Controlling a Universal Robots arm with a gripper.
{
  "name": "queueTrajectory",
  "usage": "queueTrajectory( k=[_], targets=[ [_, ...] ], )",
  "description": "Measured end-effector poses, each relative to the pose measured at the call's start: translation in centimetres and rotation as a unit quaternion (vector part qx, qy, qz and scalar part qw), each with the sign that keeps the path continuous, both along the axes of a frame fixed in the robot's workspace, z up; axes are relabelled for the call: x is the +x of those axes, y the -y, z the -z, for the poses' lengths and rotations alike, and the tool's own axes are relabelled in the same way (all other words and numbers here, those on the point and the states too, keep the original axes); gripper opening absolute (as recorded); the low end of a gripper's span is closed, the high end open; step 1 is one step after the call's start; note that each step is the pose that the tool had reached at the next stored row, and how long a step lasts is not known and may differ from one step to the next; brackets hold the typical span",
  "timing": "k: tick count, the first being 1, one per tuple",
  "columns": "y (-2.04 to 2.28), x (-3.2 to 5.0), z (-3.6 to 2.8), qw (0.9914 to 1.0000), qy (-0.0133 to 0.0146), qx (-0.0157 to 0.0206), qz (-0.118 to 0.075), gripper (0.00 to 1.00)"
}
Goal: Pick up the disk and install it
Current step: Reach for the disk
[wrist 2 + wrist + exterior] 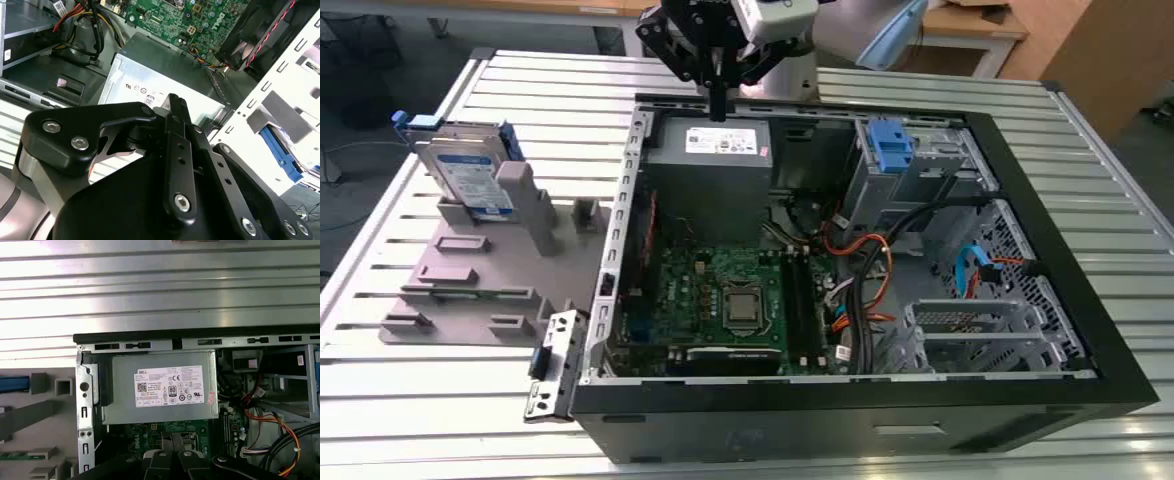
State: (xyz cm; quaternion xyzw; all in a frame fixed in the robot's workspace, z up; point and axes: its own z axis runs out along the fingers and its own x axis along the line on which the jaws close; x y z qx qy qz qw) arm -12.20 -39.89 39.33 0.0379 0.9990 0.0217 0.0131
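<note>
The disk [467,172], a silver drive with a white-and-blue label in a blue carrier, stands upright in a grey holder [487,262] on the table, at the exterior view's left of the open computer case [854,270]. My gripper [718,110] hangs over the case's far edge, above the grey power supply [710,150], well apart from the disk. Its black fingers are pressed together with nothing between them. In the second wrist view the gripper [175,100] [172,440] points at the power supply [160,387]. A blue strip [14,384] in the first wrist view may be the carrier's edge.
A bare blue bracket [889,145] sits in the drive bay at the case's far corner, on the exterior view's right. Orange and black cables [874,260] cross beside the green motherboard [720,300]. A loose black latch piece [554,365] lies by the case's near corner on the slatted table [400,400].
</note>
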Motion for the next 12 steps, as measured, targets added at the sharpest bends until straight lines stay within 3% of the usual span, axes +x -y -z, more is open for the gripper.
queueTrajectory(
  k=[12],
  targets=[
    [0.00, -0.02, 0.00, 1.00000, 0.0000, 0.0000, 0.000, 0.11]
  ],
)
